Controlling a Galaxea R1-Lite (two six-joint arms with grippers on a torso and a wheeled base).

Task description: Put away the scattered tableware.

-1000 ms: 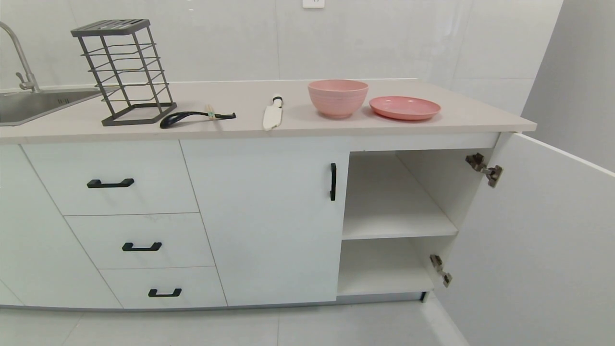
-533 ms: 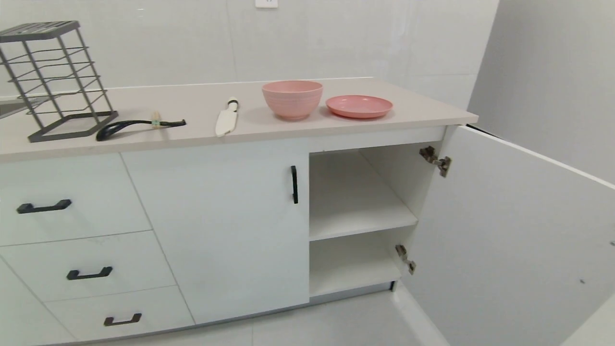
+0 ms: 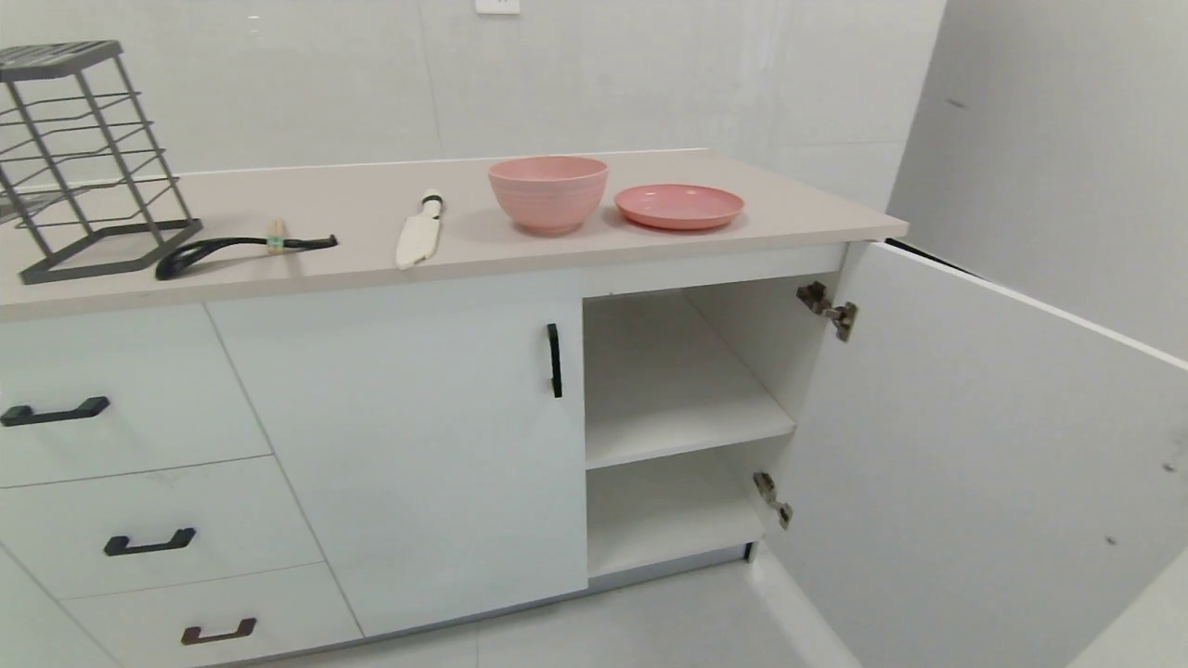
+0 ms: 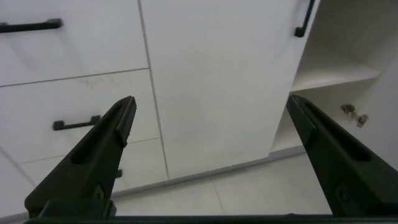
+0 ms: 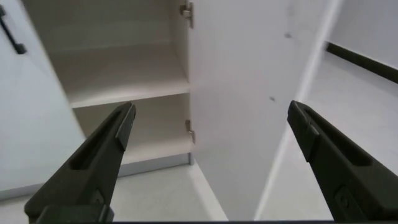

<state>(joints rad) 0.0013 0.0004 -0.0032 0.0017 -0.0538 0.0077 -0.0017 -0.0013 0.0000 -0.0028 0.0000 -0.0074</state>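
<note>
Looking from the head, we see the pink bowl (image 3: 548,192) and pink plate (image 3: 678,205) side by side near the right end of the counter (image 3: 353,199), the white knife (image 3: 418,232) at its front edge, the black spoon (image 3: 232,249) beside the wire rack (image 3: 83,158). The left wrist view shows our left gripper (image 4: 210,102) spread wide, empty, before the drawers (image 4: 74,43); the right wrist view, our right gripper (image 5: 210,109) likewise parted, facing the cabinet shelf (image 5: 124,84)
</note>
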